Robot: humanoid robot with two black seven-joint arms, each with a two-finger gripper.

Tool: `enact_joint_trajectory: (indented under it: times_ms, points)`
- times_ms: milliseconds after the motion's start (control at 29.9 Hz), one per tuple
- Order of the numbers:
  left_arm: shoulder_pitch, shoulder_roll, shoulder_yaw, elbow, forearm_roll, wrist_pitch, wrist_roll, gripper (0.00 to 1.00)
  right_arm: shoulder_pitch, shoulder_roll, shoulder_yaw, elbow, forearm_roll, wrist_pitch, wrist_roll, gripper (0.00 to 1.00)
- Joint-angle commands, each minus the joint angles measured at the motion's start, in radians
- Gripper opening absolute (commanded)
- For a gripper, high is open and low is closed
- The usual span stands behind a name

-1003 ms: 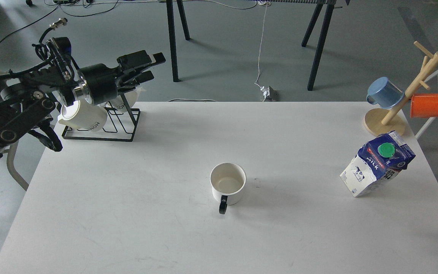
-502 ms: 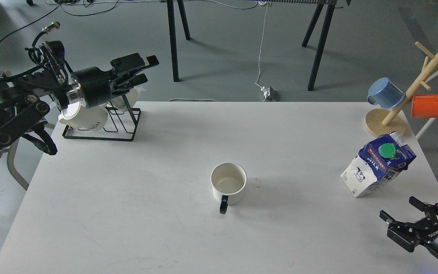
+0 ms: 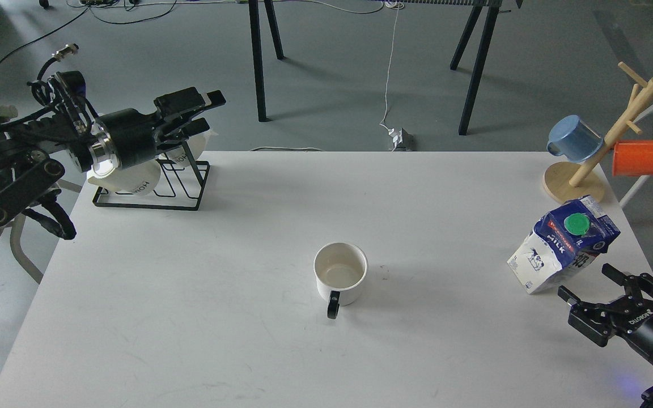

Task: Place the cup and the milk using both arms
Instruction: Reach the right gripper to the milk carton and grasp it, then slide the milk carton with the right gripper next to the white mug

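Observation:
The cup (image 3: 340, 273), a white mug with a black loop handle turned toward me, stands upright at the middle of the white table (image 3: 236, 317). The milk (image 3: 564, 242), a blue-and-white carton with a green cap, stands at the right side of the table. My right gripper (image 3: 587, 283) is open and empty, just in front of and below the carton, apart from it. My left gripper (image 3: 204, 110) hovers over the black wire rack at the far left corner, far from the cup; its fingers look close together and hold nothing.
A black wire rack (image 3: 156, 187) with lettered white mugs (image 3: 128, 175) stands at the far left. A wooden mug tree (image 3: 593, 164) with a blue cup (image 3: 573, 139) and an orange cup (image 3: 635, 157) stands at the far right, behind the carton.
My right gripper came into view at the lower right and moved up toward the carton. My left arm drew back to the left. Cup and carton stayed put.

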Motion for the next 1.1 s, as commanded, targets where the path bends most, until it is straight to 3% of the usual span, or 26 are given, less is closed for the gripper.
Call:
enact_joint_trajectory:
  times_ms: [0,368,401,468,502,569,1070]
  points:
    - [0.008,0.002,0.000,0.000,0.000,0.000,0.000,0.95,0.051,0.022,-0.001,-0.034,-0.001,0.000,0.000,0.99]
    - [0.027,0.020,0.000,0.000,0.000,0.000,0.000,0.96,0.202,0.118,-0.022,-0.127,-0.038,0.000,0.000,0.96]
    - [0.028,0.020,0.000,0.000,0.000,0.000,0.000,0.96,0.205,0.132,-0.021,-0.127,-0.053,0.000,0.000,0.90]
    - [0.037,0.021,0.000,0.000,0.000,0.000,0.000,0.96,0.208,0.154,-0.019,-0.120,-0.075,0.000,0.000,0.58]
    - [0.041,0.023,0.000,0.000,0.000,0.000,0.000,0.96,0.208,0.160,-0.019,-0.118,-0.078,0.000,0.000,0.46]
    - [0.044,0.025,0.000,0.000,0.000,0.000,0.000,0.96,0.207,0.169,-0.021,-0.117,-0.080,0.000,0.000,0.37]
    - [0.048,0.021,0.002,0.000,0.000,0.000,0.000,0.96,0.167,0.171,-0.048,0.138,-0.144,0.000,0.000,0.36]
